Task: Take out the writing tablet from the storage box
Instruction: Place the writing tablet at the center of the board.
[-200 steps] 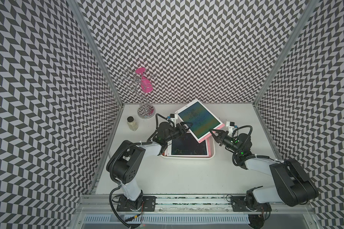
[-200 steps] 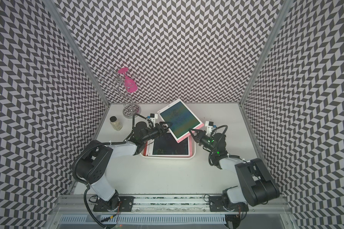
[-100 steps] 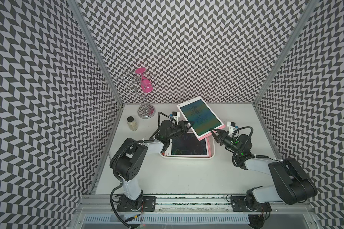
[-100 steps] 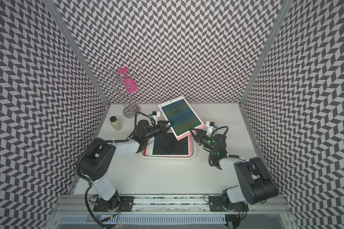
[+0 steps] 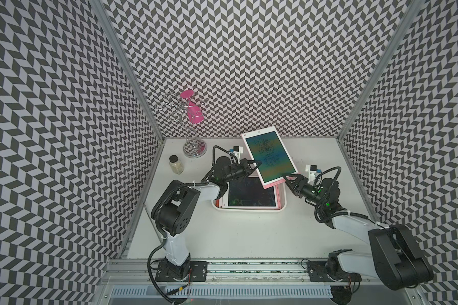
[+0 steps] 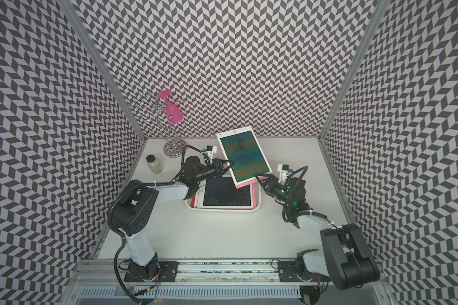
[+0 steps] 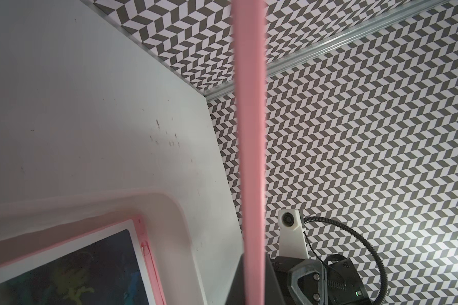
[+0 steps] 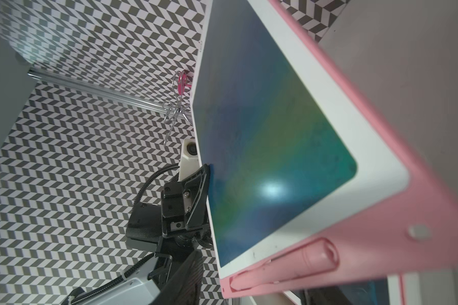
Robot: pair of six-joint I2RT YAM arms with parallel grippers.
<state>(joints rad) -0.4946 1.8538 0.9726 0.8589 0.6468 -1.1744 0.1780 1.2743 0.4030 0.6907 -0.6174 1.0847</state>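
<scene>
- Top views: writing tablet (image 5: 269, 158) is up in the air, tilted, clear of the storage box (image 5: 282, 206). Its lower pink corner hangs over the box's far right corner.
- Left gripper (image 5: 251, 166) is clamped on the tablet's long edge nearest the left arm, jaws pinched down to the tablet's thickness.
- Right gripper (image 5: 291, 182) sits at the tablet's lower corner w/ fingers looking parted in a V. It's close to the corner, but I can't tell if it touches.
- Both top views show the same layout: tablet (image 6: 243, 157), left gripper (image 6: 226, 166), right gripper (image 6: 262, 182).
- A second tablet (image 5: 251, 195) lies flat inside the box, dark screen up.
- Left wrist: the tablet's pink edge (image 7: 250, 132) runs straight thru the view, seen edge-on. The box wall (image 7: 169, 211) and the second tablet (image 7: 64, 264) sit below it, apart from it.
- Right wrist: the tablet's screen (image 8: 270, 158) fills the frame. Left gripper (image 8: 205, 190) bites its far edge. The right gripper's own fingers show at the bottom edge, spread apart, so the jaws look open.
- Progress: the lift-out looks basically done, w/ the tablet off the box and carried by the left arm alone, by my read.
- Left to do: move it away from over the box and set it on bare table (image 5: 249, 237). Probably the right arm backs off too.
</scene>
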